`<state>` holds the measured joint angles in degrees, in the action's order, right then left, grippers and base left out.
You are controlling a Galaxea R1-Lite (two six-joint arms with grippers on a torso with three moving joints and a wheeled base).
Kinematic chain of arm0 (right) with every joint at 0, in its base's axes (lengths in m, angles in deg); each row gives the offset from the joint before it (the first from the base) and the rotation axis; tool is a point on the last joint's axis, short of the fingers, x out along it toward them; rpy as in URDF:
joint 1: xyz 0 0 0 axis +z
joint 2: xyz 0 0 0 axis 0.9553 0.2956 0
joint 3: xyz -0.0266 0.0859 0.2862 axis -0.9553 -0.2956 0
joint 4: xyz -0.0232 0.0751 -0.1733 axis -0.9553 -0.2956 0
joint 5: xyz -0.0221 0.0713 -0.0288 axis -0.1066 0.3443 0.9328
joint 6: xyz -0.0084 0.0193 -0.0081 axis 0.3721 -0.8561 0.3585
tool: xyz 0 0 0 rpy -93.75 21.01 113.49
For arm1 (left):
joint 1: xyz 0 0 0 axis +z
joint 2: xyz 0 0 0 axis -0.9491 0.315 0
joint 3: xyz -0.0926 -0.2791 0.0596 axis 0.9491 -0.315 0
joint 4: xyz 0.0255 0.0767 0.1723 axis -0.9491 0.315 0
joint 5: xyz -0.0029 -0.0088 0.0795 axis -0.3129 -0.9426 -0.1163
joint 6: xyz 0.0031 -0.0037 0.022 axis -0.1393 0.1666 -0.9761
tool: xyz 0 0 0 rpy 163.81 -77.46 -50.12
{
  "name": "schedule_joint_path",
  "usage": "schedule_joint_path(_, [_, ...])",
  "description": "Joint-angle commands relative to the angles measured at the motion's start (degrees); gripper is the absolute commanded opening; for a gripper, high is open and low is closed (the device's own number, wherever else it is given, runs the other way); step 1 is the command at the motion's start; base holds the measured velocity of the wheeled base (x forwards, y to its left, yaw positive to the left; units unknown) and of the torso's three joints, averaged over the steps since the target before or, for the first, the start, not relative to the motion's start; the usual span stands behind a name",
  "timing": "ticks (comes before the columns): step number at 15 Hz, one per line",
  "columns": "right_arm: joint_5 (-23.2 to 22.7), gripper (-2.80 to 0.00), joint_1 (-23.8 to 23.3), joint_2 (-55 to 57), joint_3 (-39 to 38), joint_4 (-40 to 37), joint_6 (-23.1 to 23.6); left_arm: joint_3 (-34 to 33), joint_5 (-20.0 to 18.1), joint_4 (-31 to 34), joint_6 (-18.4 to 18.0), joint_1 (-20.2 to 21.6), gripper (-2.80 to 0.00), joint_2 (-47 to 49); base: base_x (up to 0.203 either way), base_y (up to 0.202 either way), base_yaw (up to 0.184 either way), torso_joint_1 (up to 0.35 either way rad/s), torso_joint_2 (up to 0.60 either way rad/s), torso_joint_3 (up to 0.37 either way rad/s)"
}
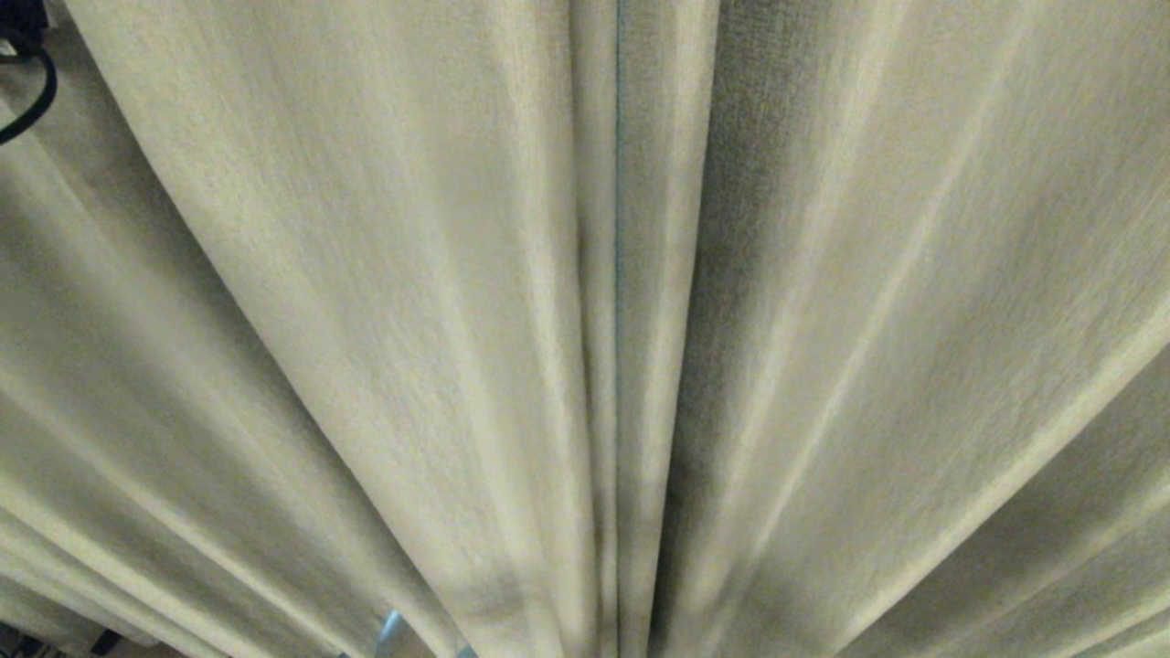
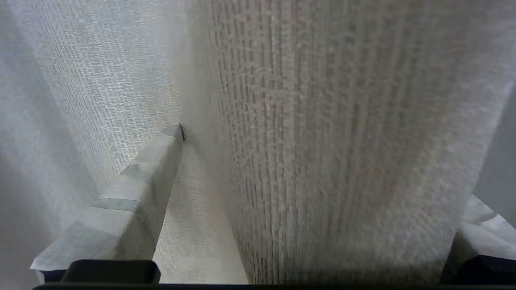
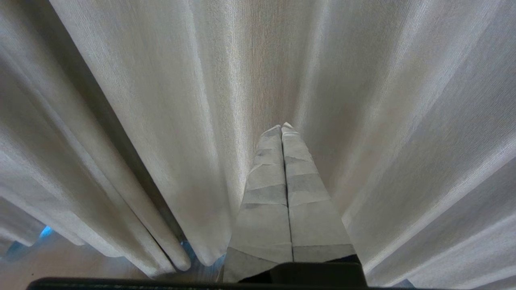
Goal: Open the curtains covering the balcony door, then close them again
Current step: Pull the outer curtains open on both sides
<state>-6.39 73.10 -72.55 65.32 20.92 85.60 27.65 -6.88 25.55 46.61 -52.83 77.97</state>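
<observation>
The beige woven curtains [image 1: 439, 302] fill the head view in long pleats, and their two panels meet at a thin seam [image 1: 619, 274] in the middle. The balcony door is hidden behind them. In the left wrist view my left gripper [image 2: 322, 169] is open, its fingers [image 2: 137, 193] spread wide. A thick fold of curtain [image 2: 322, 121] stands between them, and more fabric lies beyond. My right gripper [image 3: 284, 129] is shut, holding nothing. Its tips point at a pleat of the curtains [image 3: 266, 80], close to the cloth.
A black cable loop [image 1: 27, 87] hangs at the head view's upper left corner. Under the curtain hems, strips of floor [image 3: 60, 257] show in the right wrist view. A small pale blue patch [image 1: 393, 635] shows at the head view's lower edge.
</observation>
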Motion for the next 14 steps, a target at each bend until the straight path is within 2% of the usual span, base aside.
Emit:
schedule_joint_path(1, [-0.02,-2.8,0.03,0.0,-0.01,0.01,0.05,3.51,-0.07,-0.16,0.02,0.21,0.0,4.33,0.0,0.0,0.0,0.0,0.0,0.0])
schedule_joint_path(5, [-0.02,-2.8,0.05,0.0,-0.01,0.01,0.05,7.64,0.03,-0.16,0.01,1.03,0.0,7.79,0.0,0.0,0.0,0.0,0.0,0.0])
schedule_joint_path(6, [-0.02,-2.8,0.03,0.0,-0.01,0.01,0.05,8.3,0.03,-0.23,0.01,1.13,-2.8,8.36,0.0,0.0,0.0,0.0,0.0,0.0])
schedule_joint_path(14, [-0.02,-2.8,0.06,0.0,-0.01,0.01,0.05,13.01,-0.06,-0.16,0.01,2.2,-2.8,12.36,0.0,0.0,0.0,0.0,0.0,0.0])
